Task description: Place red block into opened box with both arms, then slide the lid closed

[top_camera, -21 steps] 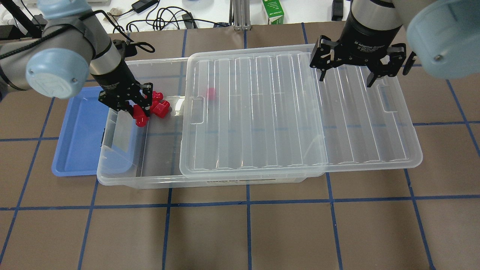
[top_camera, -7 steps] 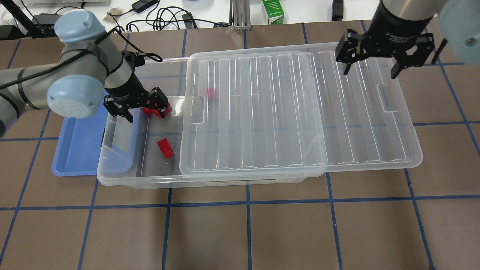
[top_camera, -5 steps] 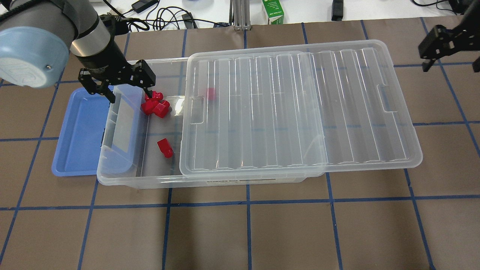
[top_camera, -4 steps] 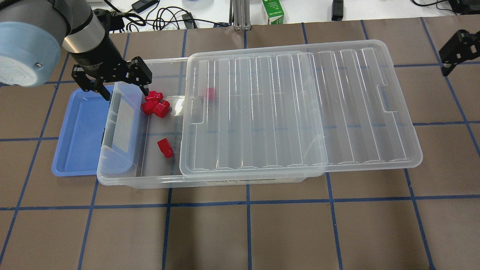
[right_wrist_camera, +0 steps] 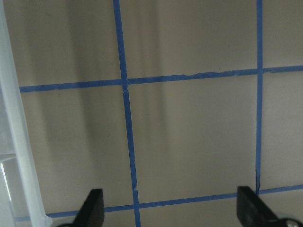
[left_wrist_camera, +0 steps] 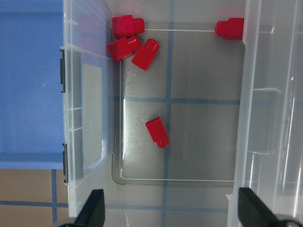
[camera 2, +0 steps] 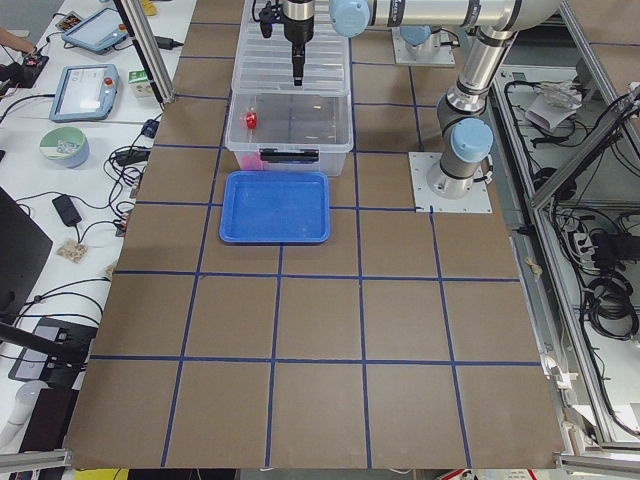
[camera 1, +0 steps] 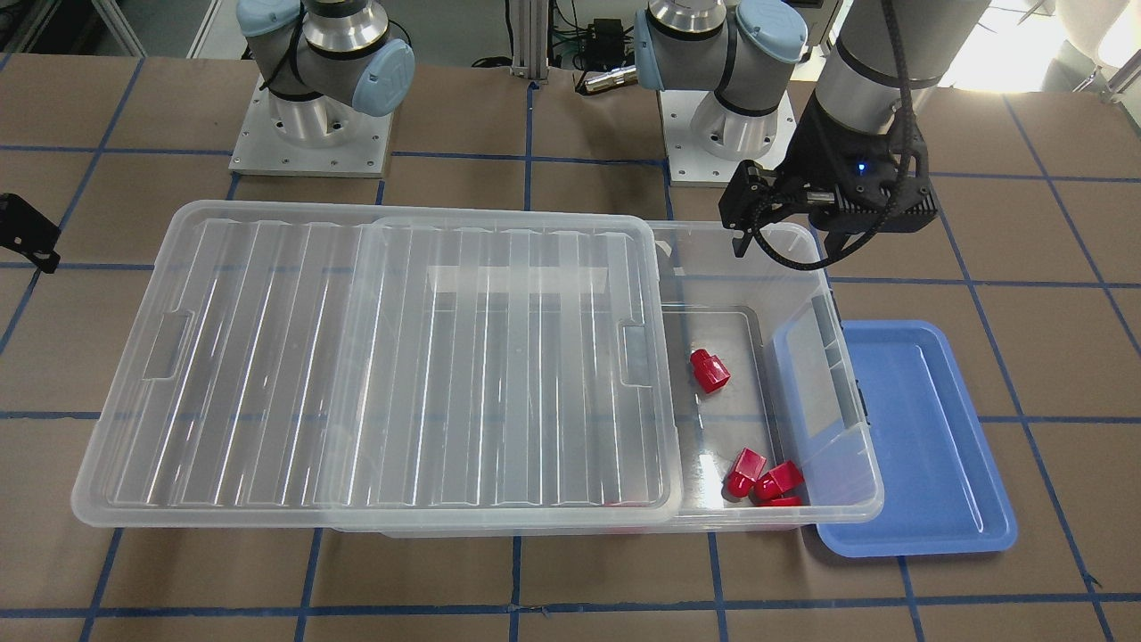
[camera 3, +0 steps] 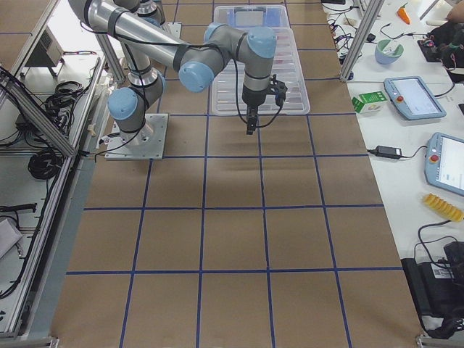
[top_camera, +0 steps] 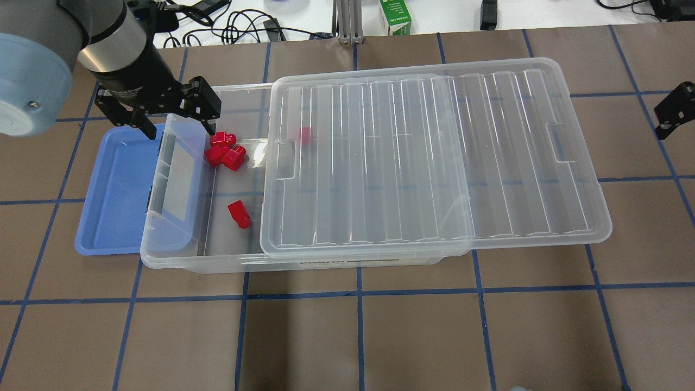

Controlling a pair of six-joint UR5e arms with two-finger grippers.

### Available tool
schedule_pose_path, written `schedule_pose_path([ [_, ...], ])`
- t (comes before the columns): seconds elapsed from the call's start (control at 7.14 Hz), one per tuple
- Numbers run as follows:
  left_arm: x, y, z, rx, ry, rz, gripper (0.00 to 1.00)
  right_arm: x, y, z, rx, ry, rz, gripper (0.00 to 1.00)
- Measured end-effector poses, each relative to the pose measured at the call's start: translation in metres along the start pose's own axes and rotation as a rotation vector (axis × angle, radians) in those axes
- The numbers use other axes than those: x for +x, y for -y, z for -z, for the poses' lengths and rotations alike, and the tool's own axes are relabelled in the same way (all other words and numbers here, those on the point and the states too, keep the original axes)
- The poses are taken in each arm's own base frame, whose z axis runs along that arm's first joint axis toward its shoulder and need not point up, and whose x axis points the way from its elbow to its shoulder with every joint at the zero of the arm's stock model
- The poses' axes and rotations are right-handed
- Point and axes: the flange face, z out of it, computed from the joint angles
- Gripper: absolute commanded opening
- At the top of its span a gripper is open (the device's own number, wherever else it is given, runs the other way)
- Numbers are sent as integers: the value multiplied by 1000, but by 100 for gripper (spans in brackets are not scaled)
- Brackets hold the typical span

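The red block (top_camera: 239,213) lies loose on the floor of the box (top_camera: 179,260), in its uncovered left end, also seen in the left wrist view (left_wrist_camera: 157,132). Several more red blocks (top_camera: 223,151) cluster in the box's far left corner, and one (top_camera: 305,134) shows through the lid. The lid (top_camera: 434,157) rests on the box, shifted right and overhanging its right end. My left gripper (top_camera: 157,114) hangs open and empty above the box's far left corner. My right gripper (right_wrist_camera: 171,210) is open over bare table, past the lid's right end.
A blue tray (top_camera: 114,190) sits against the box's left end, partly under its rim. Brown paper with blue tape lines covers the table. Cables and a green carton (top_camera: 395,16) lie beyond the far edge.
My left gripper let go of the red block, which now lies on the box floor, then rose and moved back-left. My right gripper left the lid and moved right, off its end.
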Motion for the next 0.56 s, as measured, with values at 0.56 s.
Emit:
schedule_pose_path([
  [0.56,-1,1,4,-2,-3,-98,100,-27,15,-52,-22,65,-38,100],
])
